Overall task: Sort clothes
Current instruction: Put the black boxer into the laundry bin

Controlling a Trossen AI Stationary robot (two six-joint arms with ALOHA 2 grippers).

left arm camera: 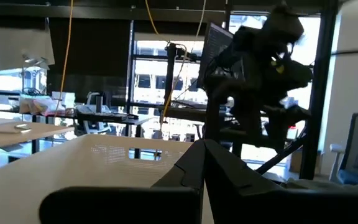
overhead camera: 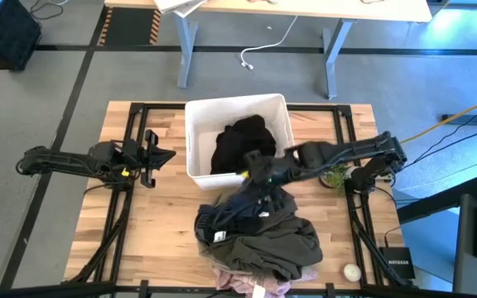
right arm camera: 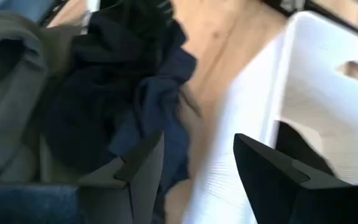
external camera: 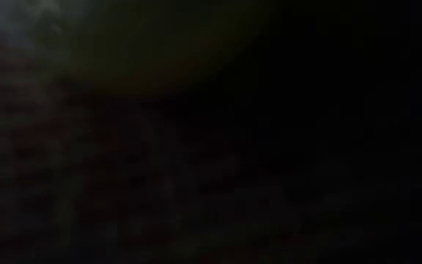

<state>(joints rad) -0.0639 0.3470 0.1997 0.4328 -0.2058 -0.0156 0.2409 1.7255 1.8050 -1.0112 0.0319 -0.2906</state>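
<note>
Both arms are matt black, built of slim jointed segments. Left gripper (overhead camera: 160,156) and right gripper (overhead camera: 251,170) each carry small yellow markings. Right gripper's fingers (right arm camera: 263,168) are dark, angular wedges.

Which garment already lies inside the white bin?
The black garment, alone inside the white bin; the navy, olive-khaki and pink ones are piled on the table.

The bin (overhead camera: 195,136) stands on the table (overhead camera: 160,219) toward its far edge, with one garment (overhead camera: 240,142) inside. The pile of clothes (overhead camera: 263,240) lies just in front of the bin, at the table's near edge. The left gripper (overhead camera: 157,156) sits left of the bin. The right gripper (overhead camera: 253,172) hangs over the bin's front rim, above the pile's top.
</note>
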